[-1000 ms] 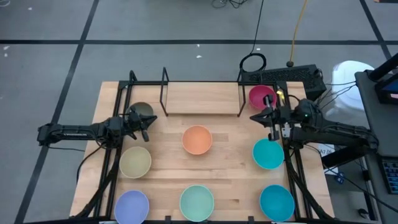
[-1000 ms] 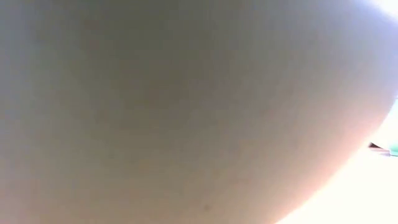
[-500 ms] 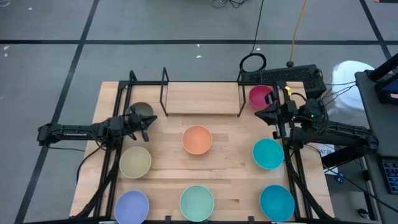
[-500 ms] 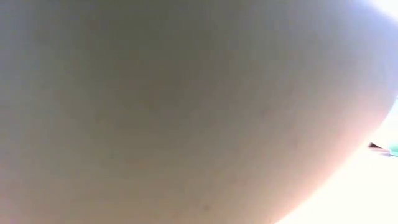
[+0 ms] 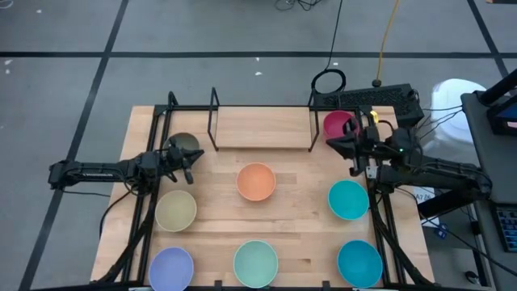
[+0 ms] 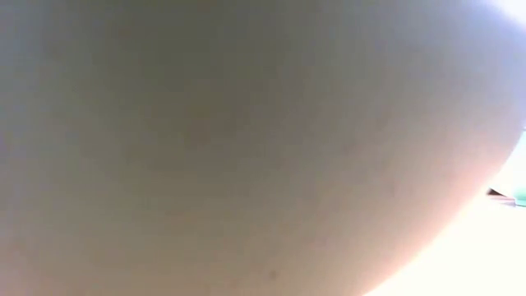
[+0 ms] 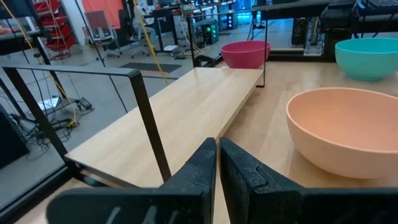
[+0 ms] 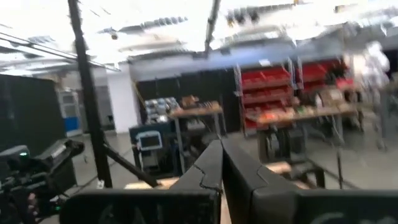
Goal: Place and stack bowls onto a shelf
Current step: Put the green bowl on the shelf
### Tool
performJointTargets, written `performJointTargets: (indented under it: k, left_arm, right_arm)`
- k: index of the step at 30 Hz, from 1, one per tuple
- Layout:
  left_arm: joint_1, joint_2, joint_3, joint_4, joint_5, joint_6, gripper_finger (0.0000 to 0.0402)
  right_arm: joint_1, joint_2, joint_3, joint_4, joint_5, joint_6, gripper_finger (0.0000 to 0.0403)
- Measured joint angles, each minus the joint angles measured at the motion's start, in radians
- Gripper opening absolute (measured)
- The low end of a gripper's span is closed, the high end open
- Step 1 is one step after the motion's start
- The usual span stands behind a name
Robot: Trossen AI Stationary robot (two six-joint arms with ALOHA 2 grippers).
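From my seat at the remote station, the high view gives me nearly everything. The shelf (image 5: 262, 128) sits at the far middle of the table (image 5: 299, 210), its wooden board bare, with nothing stacked on it.

All eight bowls are down on the table. The magenta bowl (image 5: 339, 124) is just beside the shelf's right end, and the grey-olive bowl (image 5: 184, 145) is off its left end. The orange bowl (image 5: 256, 181) sits in the middle, in front of the shelf. The pale yellow bowl (image 5: 176, 209) is on the left. One teal bowl (image 5: 348, 200) is on the right, and the other teal bowl (image 5: 359, 262) is nearer the front edge. The lavender bowl (image 5: 171, 267) and the mint green bowl (image 5: 255, 263) are along the front too.

The left end effector (image 5: 188, 166) hovers low next to the grey-olive bowl. Its fingers (image 7: 200, 171) are pinched almost together with just a slit between them, holding nothing. The right end effector (image 5: 341, 143) is closed tight and empty. It's tipped over the front rim of the magenta bowl, and its wrist camera looks out into the room.

The low view is useless here. A pale curved surface fills almost the whole thing.
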Motion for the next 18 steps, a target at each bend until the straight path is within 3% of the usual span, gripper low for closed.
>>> performJointTargets:
  k: [4,7,13,18]
  left_arm:
    - [0.0,0.0,0.0,-0.001,0.0,-0.027,0.0026]
    - [0.0,0.0,0.0,0.003,0.0,-0.026,0.0026]
    - [0.0,0.0,0.0,0.109,0.0,0.049,0.0026]
    - [0.0,0.0,0.0,0.209,0.0,0.114,0.0026]
  right_arm:
    - [-0.001,0.021,0.014,-0.089,0.056,0.033,0.0]
    - [-0.001,0.044,0.075,-0.252,0.095,0.043,0.0]
    - [-0.001,0.135,0.201,-0.591,0.095,0.143,0.0]
    - [-0.001,0.202,0.214,-0.696,0.094,0.243,0.0011]
